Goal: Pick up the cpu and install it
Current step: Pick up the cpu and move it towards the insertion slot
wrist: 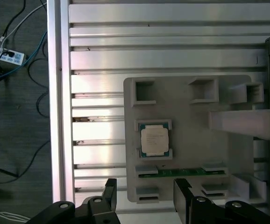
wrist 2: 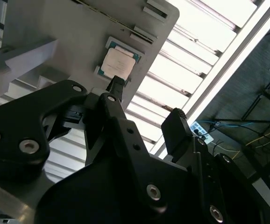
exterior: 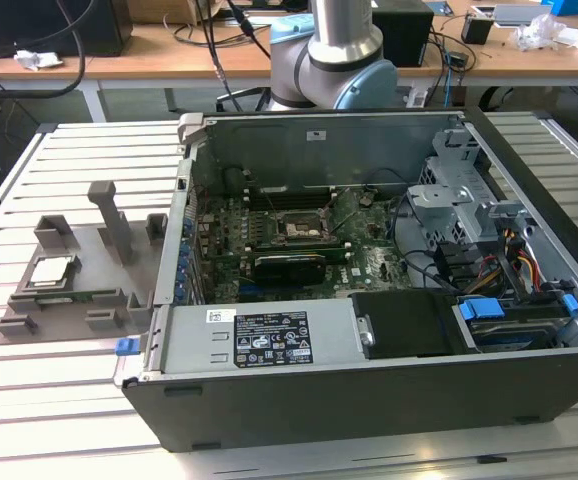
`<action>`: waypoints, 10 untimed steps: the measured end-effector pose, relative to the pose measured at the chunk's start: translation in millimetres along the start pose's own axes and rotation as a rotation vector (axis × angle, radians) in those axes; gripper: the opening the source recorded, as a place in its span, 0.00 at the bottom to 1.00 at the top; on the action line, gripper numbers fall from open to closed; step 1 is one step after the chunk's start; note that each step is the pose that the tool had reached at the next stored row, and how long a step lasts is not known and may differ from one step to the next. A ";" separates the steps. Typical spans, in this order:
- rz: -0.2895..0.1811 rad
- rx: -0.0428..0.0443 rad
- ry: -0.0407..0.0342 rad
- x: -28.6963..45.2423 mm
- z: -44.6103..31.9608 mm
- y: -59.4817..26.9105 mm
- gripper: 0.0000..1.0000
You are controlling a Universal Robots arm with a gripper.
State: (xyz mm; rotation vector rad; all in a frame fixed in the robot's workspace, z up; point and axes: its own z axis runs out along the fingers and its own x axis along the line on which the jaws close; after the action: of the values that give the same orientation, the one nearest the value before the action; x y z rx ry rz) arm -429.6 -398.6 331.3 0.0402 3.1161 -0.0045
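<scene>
The cpu is a small silver square lying flat in a recess of the grey fixture, at the exterior view's left. Both wrist views look down on the cpu from well above. My gripper hangs open over the fixture's edge, its black fingers apart with nothing between them and clear of the chip. Inside the open computer case, the dark motherboard socket sits near the middle of the green board.
The open computer case takes up the middle and right of the slatted metal table. The fixture has an upright post and holds a green memory stick. Drive cages and cables crowd the case's right side.
</scene>
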 end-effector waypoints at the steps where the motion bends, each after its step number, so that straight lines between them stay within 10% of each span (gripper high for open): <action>1: 0.000 0.0000 0.0000 0.0 1.2 0.0 0.60; 10: 0.000 0.0000 0.0001 0.2 8.2 0.0 0.60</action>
State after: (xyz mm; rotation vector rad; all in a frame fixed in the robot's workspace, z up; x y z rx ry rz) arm -429.7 -398.6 323.2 0.0397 3.1162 -0.0045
